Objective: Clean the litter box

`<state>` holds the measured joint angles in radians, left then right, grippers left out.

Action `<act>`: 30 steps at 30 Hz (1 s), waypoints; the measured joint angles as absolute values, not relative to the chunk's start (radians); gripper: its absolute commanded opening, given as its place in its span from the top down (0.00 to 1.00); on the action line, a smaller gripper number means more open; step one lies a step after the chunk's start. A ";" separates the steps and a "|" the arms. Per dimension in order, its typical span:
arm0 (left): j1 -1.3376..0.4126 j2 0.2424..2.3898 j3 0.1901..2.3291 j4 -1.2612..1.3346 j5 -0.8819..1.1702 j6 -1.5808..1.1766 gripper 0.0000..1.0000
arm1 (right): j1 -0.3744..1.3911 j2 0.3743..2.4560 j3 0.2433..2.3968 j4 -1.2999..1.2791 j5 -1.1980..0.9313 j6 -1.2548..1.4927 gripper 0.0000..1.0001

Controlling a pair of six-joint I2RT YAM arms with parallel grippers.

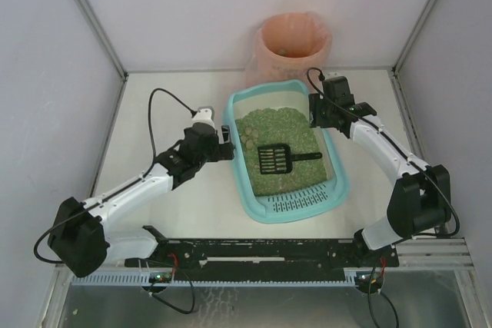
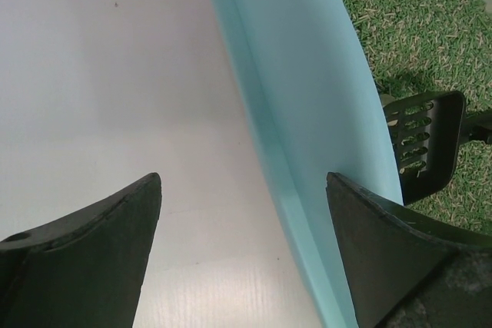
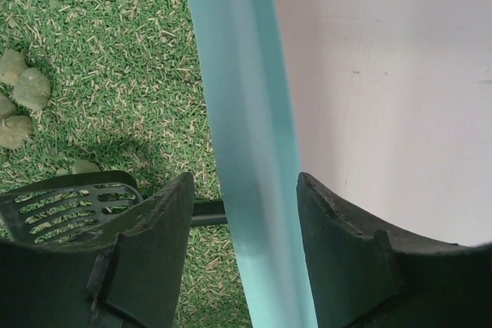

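**Both rims straddled, neither pinched**

The right gripper [image 3: 244,183] is spread astride the box [image 3: 234,74] rim. The left gripper [image 2: 242,182] is spread over the opposite wall (box between them, long axis running away from the bases). The scoop [image 3: 73,205] handle points toward the right gripper.

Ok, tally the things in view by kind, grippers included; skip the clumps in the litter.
litter box: 1
black scoop: 1
pink-bagged bin: 1
grippers: 2, the left gripper and the right gripper
Total: 5
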<state>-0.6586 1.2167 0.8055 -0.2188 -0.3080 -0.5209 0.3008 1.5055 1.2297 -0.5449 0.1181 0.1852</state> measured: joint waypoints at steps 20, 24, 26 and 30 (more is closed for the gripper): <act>-0.685 1.152 0.801 -0.197 -0.240 -0.524 0.06 | 0.306 1.390 1.230 -0.555 0.076 0.173 0.47; -0.685 1.117 0.801 -0.207 -0.243 -0.522 0.05 | 0.336 1.336 1.230 -0.559 0.089 0.163 0.47; -0.685 1.090 0.801 -0.220 -0.250 -0.521 0.05 | 0.371 1.299 1.230 -0.559 0.091 0.149 0.47; -0.685 1.016 0.801 -0.257 -0.274 -0.514 0.04 | 0.494 1.258 1.231 -0.574 0.087 0.106 0.47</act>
<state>-0.6853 1.0157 0.8005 -0.2565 -0.2741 -0.5144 0.4938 1.2575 1.2308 -0.5743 0.0868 0.1059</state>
